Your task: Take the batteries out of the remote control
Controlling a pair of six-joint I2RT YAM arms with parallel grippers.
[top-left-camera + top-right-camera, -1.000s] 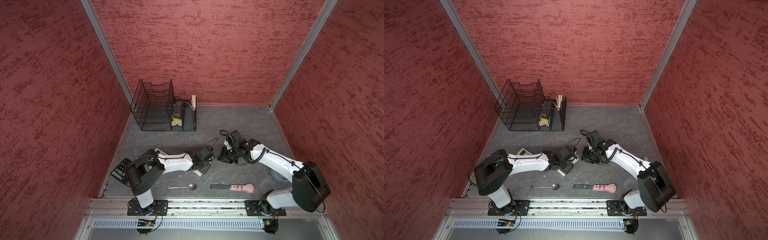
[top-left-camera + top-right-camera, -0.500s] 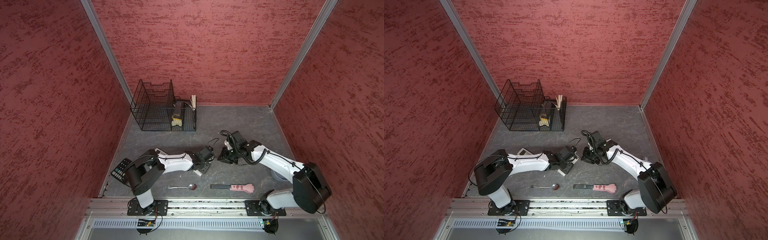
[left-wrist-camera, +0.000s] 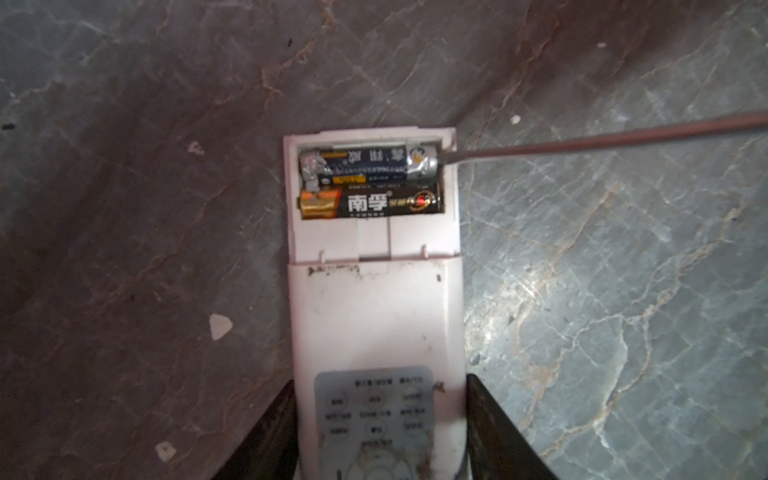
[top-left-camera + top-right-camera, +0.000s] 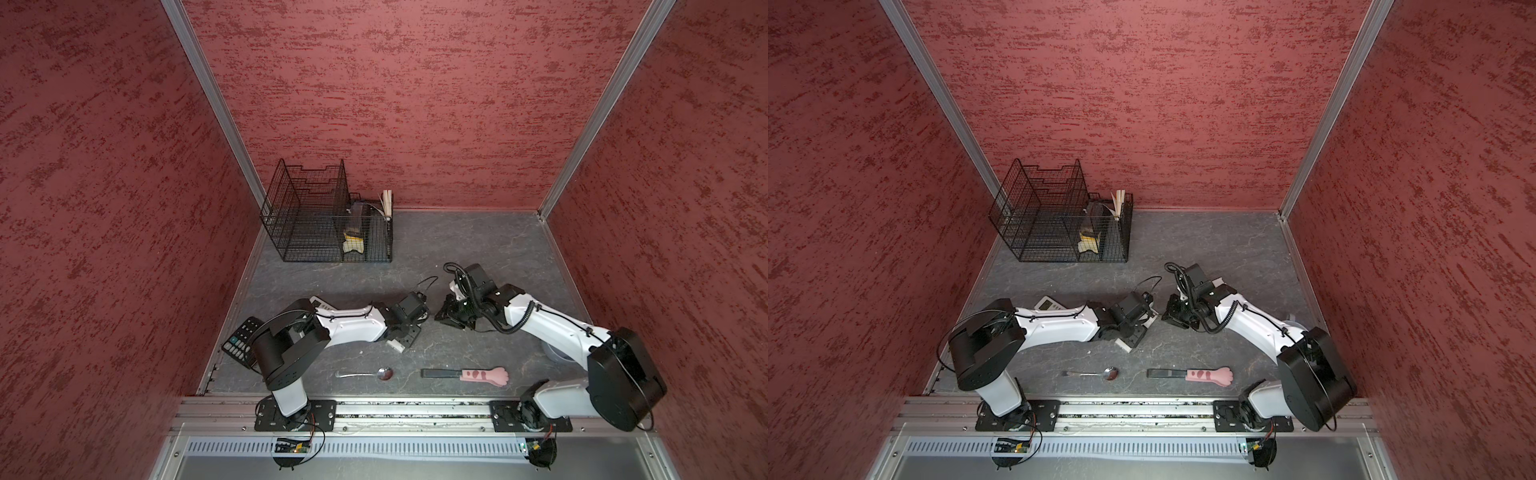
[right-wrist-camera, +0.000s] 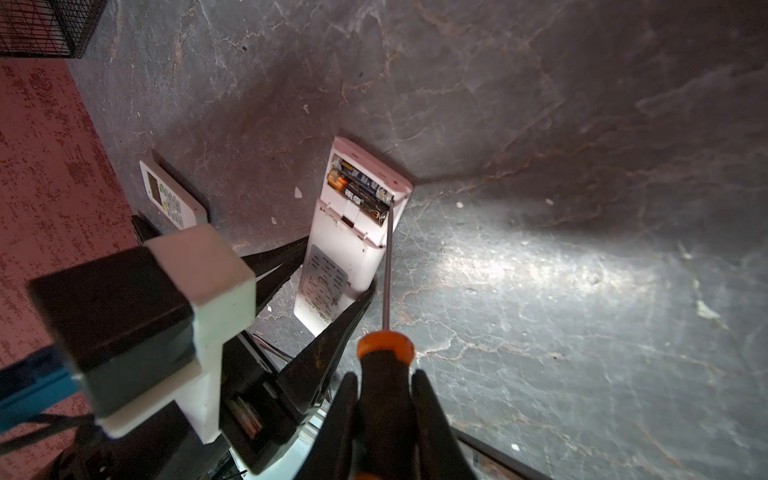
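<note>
The grey marbled bench (image 4: 478, 249) is boxed in by red walls, and a black wire basket (image 4: 291, 208) stands in its far left corner. The two white arms reach in from the front edge and meet near the middle of the bench: the left arm (image 4: 353, 328) lies low across it and the right arm (image 4: 552, 328) bends in from the right side. The left gripper (image 3: 379, 399) has its jaws clamped on the long sides of the remote control (image 3: 374, 316) at the keypad end, and the battery end points away from the wrist. The right gripper (image 5: 384, 380) has its jaws closed tight on the black handle of the orange-collared screwdriver (image 5: 385, 349), whose thin shaft slants down to the remote control. A second white remote (image 5: 170, 195) lies flat behind the left arm, and a black keypad remote (image 4: 243, 340) sits at the left edge. Near the front edge lie a pink paw-shaped tool (image 4: 482, 375) and, just left of it, a metal spoon (image 4: 365, 374). The compartment stands open with both batteries lying crosswise in it, side by side. The blue-and-silver battery (image 3: 365, 164) is nearest the end wall, and the black-and-gold battery (image 3: 374, 203) is next to it on the keypad side. The screwdriver's tip touches the silver end of the blue-and-silver battery.
</note>
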